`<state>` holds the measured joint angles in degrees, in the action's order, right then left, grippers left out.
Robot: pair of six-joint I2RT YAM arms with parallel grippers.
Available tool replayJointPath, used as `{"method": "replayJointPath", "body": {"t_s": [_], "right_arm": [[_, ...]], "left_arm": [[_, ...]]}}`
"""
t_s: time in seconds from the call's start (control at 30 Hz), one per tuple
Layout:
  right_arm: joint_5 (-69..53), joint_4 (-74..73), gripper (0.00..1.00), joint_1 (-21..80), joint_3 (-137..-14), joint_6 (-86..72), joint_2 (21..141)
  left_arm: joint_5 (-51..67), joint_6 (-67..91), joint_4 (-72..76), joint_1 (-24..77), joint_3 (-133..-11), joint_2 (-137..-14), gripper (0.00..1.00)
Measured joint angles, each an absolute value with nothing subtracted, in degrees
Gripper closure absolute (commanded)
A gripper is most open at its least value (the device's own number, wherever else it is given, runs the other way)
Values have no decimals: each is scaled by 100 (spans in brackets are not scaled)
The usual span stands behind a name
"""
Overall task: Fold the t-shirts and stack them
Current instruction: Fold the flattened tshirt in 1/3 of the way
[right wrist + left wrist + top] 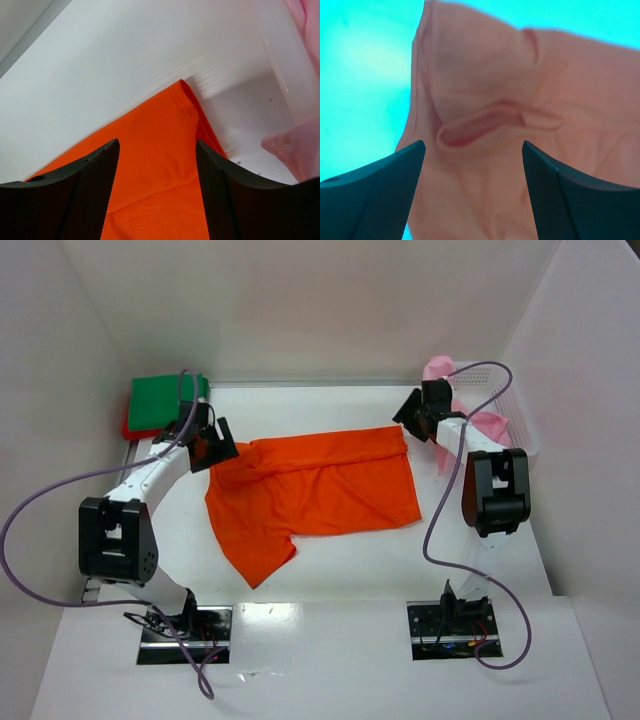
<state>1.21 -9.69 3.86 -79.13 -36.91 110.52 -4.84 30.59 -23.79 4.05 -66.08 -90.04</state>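
Note:
An orange t-shirt [320,490] lies spread in the middle of the table, its top part folded over and one sleeve pointing toward the near left. My left gripper [213,447] hovers over the shirt's far left corner; in the left wrist view it [473,150] is open, with wrinkled cloth [485,75] lying below the gap. My right gripper [415,415] is at the shirt's far right corner, and in the right wrist view it [158,147] stands open just above the orange cloth [160,125]. Neither gripper holds anything. A folded green t-shirt [165,402] rests on a red one [130,430] at the back left.
A white lattice basket [515,410] at the back right holds pink t-shirts [488,425], close behind my right gripper; its wall [280,55] and pink cloth [295,150] show in the right wrist view. White walls enclose the table on three sides.

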Motion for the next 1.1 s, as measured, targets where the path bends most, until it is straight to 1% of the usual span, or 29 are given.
{"method": "replayJointPath", "body": {"t_s": [0.1, 0.33, 0.37, 0.4, 0.43, 0.5, 0.63, 0.67, 0.8, 0.83, 0.97, 1.1], "right_arm": [[91, -947, 32, 386, -7918, -3638, 10930], [-27, -941, 32, 386, -7948, -3610, 10901], [-34, -941, 32, 386, -7950, -3603, 10901], [-47, -941, 32, 386, -7950, -3597, 10901], [-60, -943, 32, 386, -7950, -3588, 10901], [-91, -943, 32, 386, -7950, -3581, 10901], [-97, -945, 32, 386, -7948, -3559, 10901], [-97, -941, 32, 386, -7948, -3551, 10901], [-104, -943, 32, 386, -7946, -3546, 10901], [-106, -941, 32, 386, -7944, -3544, 10901], [-113, -941, 32, 386, -7933, -3546, 10901], [-123, -945, 32, 386, -7911, -3507, 10901]], "left_arm": [[-478, 3063, -2078, 336, -6882, -9362, 14], [-349, 3068, -1682, 193, -7293, -10527, 19], [-331, 3065, -1651, 169, -7336, -10645, 21], [-318, 3068, -1623, 154, -7365, -10750, 25], [-298, 3070, -1603, 137, -7376, -10812, 27], [-266, 3074, -1559, 84, -7382, -10914, 34], [-248, 3072, -1503, -64, -7483, -11037, 38], [-235, 3072, -1487, -106, -7544, -11083, 42], [-228, 3083, -1417, -200, -7708, -11238, 53], [-228, 3092, -1409, -213, -7734, -11275, 59], [-294, 3105, -1420, -215, -7907, -11434, 63], [-381, 3026, -1428, -209, -8016, -11500, 63]]}}
